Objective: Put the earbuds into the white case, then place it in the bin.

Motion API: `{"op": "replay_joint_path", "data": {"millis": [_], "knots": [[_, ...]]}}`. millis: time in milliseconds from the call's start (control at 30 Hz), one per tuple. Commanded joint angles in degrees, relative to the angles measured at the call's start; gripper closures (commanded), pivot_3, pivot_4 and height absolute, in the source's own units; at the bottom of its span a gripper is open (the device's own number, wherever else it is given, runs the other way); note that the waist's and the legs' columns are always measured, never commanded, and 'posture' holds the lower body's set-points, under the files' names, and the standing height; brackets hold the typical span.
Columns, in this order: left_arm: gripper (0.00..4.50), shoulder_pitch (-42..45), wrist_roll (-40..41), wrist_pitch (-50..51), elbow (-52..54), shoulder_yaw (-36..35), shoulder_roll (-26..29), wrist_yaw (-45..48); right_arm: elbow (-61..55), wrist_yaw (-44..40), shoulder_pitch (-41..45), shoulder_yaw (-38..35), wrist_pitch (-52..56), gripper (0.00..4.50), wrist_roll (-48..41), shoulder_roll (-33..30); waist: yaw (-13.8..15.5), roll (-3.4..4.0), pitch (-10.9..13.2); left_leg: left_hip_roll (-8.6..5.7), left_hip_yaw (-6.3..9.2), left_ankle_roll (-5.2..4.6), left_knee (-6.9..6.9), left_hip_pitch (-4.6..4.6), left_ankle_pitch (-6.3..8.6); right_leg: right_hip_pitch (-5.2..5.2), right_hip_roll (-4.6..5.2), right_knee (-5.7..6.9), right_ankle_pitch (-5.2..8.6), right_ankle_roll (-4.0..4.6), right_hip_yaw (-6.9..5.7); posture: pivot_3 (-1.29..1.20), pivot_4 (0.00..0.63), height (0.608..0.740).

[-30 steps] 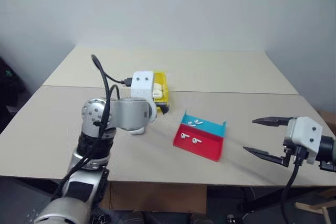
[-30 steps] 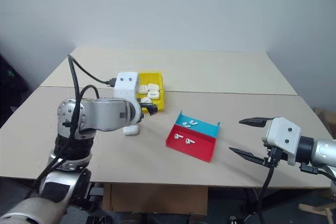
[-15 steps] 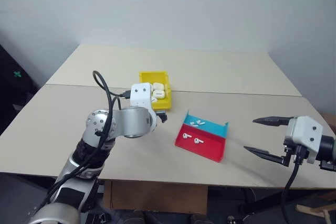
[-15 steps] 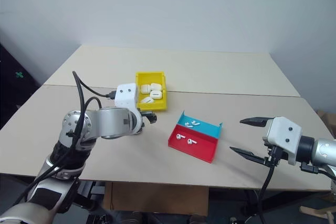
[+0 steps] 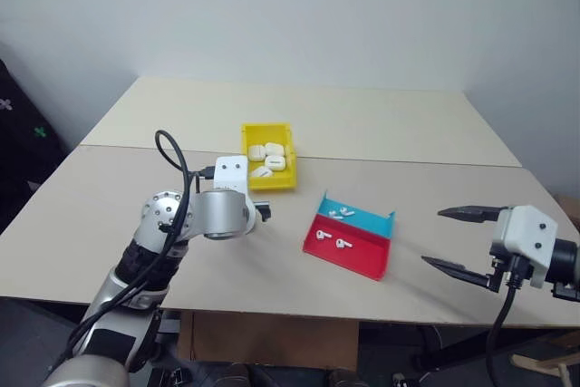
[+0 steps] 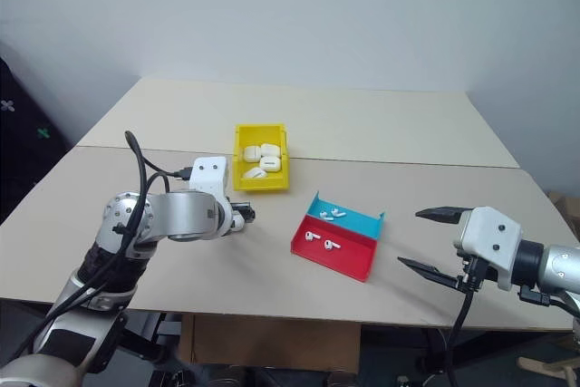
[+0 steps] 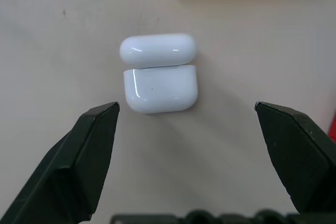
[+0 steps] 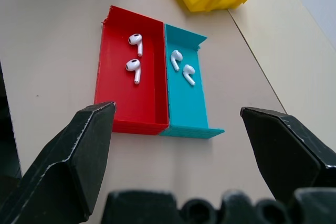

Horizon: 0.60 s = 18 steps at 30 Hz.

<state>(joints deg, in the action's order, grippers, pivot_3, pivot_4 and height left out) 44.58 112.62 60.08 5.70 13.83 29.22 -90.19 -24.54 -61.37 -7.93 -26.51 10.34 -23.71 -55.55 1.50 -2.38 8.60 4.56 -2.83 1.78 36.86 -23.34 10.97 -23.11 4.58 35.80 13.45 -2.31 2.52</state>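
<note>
White case: the white case (image 7: 159, 80) lies on the surface just in front of the yellow bin (image 5: 253, 132), lid swung back and resting flat beside the body.
Handling: looks light, rigid and glossy, so likely slippery; I'd take the lower body across its two flat faces, away from the lid's hinge.
Earbuds: the earbuds (image 8: 135, 44) lie in a red and blue tray (image 8: 131, 113), two in the red half, two in the blue, near the bin and well apart from the case.
Bin: already holds several other white cases.
Left arm: bent at the elbow, wrist angled down over the case; left gripper (image 7: 187, 109) has its jaws wide apart, one either side of the case, touching nothing.
Right arm: held out low at the surface's near edge; right gripper (image 5: 462, 240) gapes wide and empty, facing the tray.
</note>
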Motion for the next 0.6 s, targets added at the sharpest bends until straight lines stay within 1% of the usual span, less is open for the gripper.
{"op": "replay_joint_path", "data": {"millis": [33, 200, 367, 600], "knots": [[0.0, 2.04, 0.38, 1.43, -1.45, -0.7, 1.82, -0.29, -2.06, 0.56, -0.27, -2.98, 0.31, 0.07, -0.65, -0.07, -0.04, 0.0, 0.0, 0.0, 0.0, 0.0, 0.0, -0.01, 0.0, -0.02, 0.0, 0.0, 0.0, 0.0, 0.0, 0.0, 0.15, 0.74], [0.0, 2.62, 0.38, 2.75, -3.56, -0.49, 2.54, 2.03, -2.35, 0.68, -0.45, -3.13, 0.59, 0.07, -0.73, -0.18, 0.02, -0.01, 0.0, 0.0, 0.0, 0.0, -0.01, -0.03, 0.0, -0.01, 0.01, -0.01, 0.0, 0.0, -0.01, 0.0, 0.15, 0.74], [0.0, 3.37, 0.38, 3.09, -5.76, -0.43, 1.81, 3.97, -2.27, 0.62, -0.54, -3.34, 0.6, 0.07, -0.68, -0.21, 0.02, -0.02, 0.01, 0.0, 0.0, 0.0, -0.01, -0.04, 0.0, -0.02, 0.01, -0.01, 0.01, 0.0, -0.02, 0.0, 0.15, 0.74], [0.0, 4.89, -0.37, 2.71, -8.95, 1.48, 1.78, 5.52, -2.29, 0.52, -0.88, -3.99, 0.57, 0.07, -0.58, -0.29, -0.01, -0.03, 0.02, 0.0, 0.0, 0.0, -0.02, -0.05, 0.0, -0.04, 0.01, -0.02, 0.01, 0.0, -0.02, 0.0, 0.15, 0.74]]}}
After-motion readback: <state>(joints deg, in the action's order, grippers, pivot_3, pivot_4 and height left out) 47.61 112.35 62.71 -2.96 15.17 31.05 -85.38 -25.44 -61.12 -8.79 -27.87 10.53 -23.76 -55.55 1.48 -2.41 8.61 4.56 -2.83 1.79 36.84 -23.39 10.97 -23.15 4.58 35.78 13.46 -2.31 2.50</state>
